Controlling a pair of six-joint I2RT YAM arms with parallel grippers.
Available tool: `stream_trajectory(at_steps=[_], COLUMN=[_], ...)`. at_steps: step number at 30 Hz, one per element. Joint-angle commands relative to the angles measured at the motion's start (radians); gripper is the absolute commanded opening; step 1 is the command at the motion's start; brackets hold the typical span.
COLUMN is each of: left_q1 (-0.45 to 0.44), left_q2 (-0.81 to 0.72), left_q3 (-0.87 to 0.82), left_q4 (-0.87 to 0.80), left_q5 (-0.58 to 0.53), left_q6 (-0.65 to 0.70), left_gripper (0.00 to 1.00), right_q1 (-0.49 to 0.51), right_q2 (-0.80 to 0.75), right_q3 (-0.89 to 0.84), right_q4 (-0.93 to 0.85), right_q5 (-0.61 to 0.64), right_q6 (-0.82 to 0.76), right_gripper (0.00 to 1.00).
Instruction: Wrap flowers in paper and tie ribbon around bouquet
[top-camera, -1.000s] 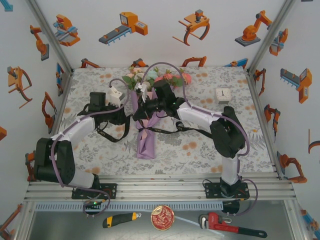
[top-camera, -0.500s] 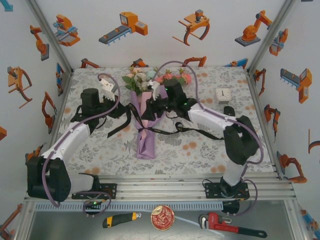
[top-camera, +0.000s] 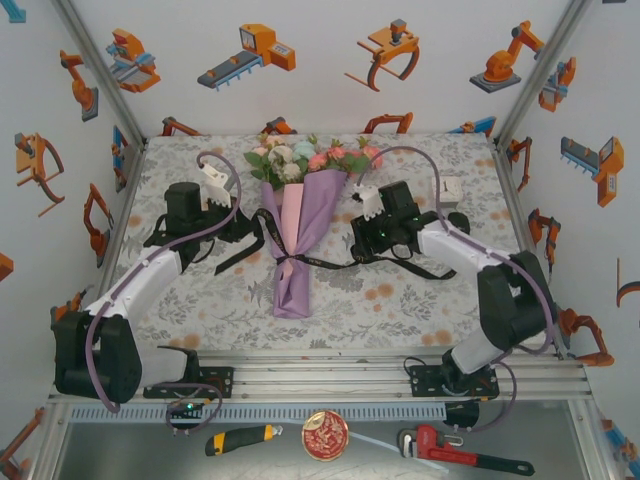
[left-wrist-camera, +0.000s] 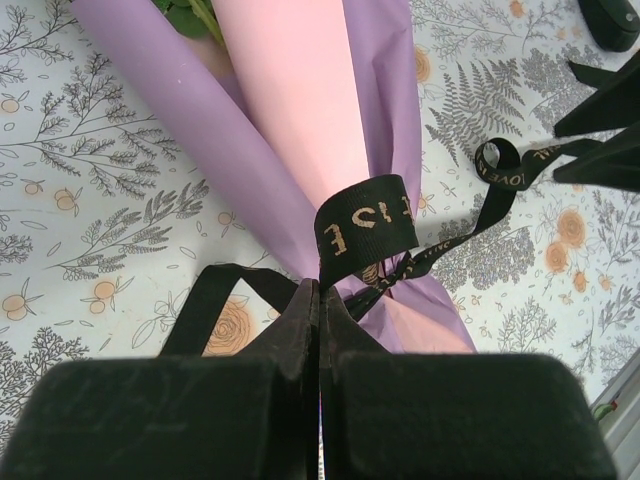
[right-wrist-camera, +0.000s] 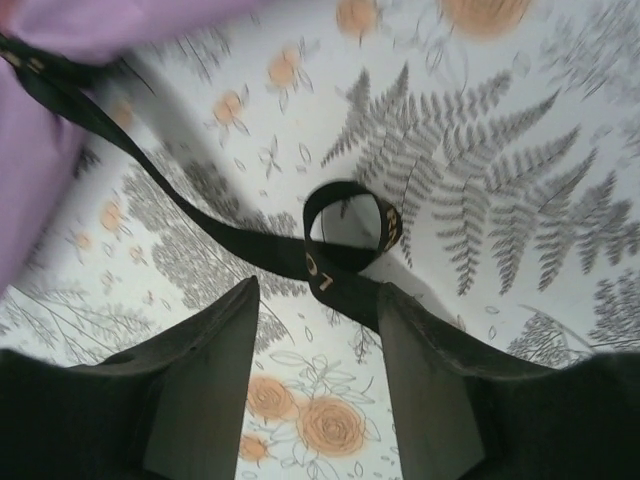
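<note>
The bouquet lies mid-frame in the top view, with the flowers toward the upper edge and the paper cone tapering toward the lower edge. The ribbon is knotted round the cone's narrow waist, and 2 tails trail left and right.

The left claw is pressed together and seems to pinch the ribbon partway along its left tail. The right claw is spread, its 2 fingers astride the right tail's small curl without gripping it.

The ribbon looks thin, floppy and probably slick, so it is best taken flat across its width, near a tail's end. The paper should crease easily, and the whole bundle seems light, so a hard tug may drag it across the table.

Open cloth lies at lower left and lower right. A small white cube sits at upper right, near the right arm, and the walls close in at both sides.
</note>
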Motion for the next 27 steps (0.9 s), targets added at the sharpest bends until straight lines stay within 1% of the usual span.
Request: stream_trajectory(at_steps=[1, 2, 4, 6, 7, 8, 10, 11, 14, 16, 18, 21, 23, 27], left_q1=[-0.006, -0.006, -0.006, -0.006, -0.007, -0.006, -0.006, -0.006, -0.006, -0.006, -0.006, -0.006, -0.007, -0.007], left_q2=[0.005, 0.005, 0.003, 0.0, -0.003, -0.005, -0.007, -0.007, -0.015, -0.025, -0.033, -0.039, -0.041, -0.044], left_q3=[0.027, 0.03, 0.032, 0.032, 0.032, 0.03, 0.026, 0.026, 0.026, 0.024, 0.021, 0.015, 0.014, 0.004], left_q4=[-0.008, -0.01, -0.016, -0.022, -0.025, -0.026, -0.029, -0.029, -0.039, -0.041, -0.04, -0.036, -0.033, -0.012], left_q5=[-0.002, -0.004, -0.01, -0.012, -0.015, -0.016, -0.02, -0.021, -0.02, -0.021, -0.023, -0.029, -0.03, -0.025], left_q6=[-0.013, -0.014, -0.011, -0.009, -0.008, -0.007, -0.008, -0.008, -0.009, -0.014, -0.017, -0.019, -0.02, -0.038], left_gripper=[0.0, 0.0, 0.0, 0.0, 0.0, 0.0, 0.0, 0.0, 0.0, 0.0, 0.0, 0.0, 0.0, 0.0], right_q1=[0.006, 0.005, 0.005, 0.005, 0.005, 0.005, 0.005, 0.005, 0.005, 0.007, 0.017, 0.076, 0.12, 0.19], right_q2=[0.076, 0.096, 0.134, 0.157, 0.166, 0.176, 0.206, 0.211, 0.174, 0.133, 0.089, 0.041, 0.034, 0.083], right_q3=[0.081, 0.09, 0.109, 0.124, 0.128, 0.133, 0.153, 0.168, 0.211, 0.233, 0.239, 0.233, 0.234, 0.263], right_q4=[-0.079, -0.069, -0.05, -0.038, -0.029, -0.021, -0.018, -0.023, -0.029, -0.027, 0.009, 0.076, 0.131, 0.296], right_q5=[0.017, 0.012, 0.007, 0.002, 0.003, 0.002, -0.008, -0.014, -0.041, -0.099, -0.189, -0.3, -0.335, -0.367], right_q6=[-0.007, 0.003, 0.032, 0.038, 0.037, 0.036, 0.028, 0.027, 0.026, 0.029, 0.068, 0.09, 0.103, 0.21], right_gripper=[0.45, 0.44, 0.39, 0.37, 0.34, 0.26, 0.06, 0.0, 0.0, 0.0, 0.0, 0.0, 0.0, 0.0])
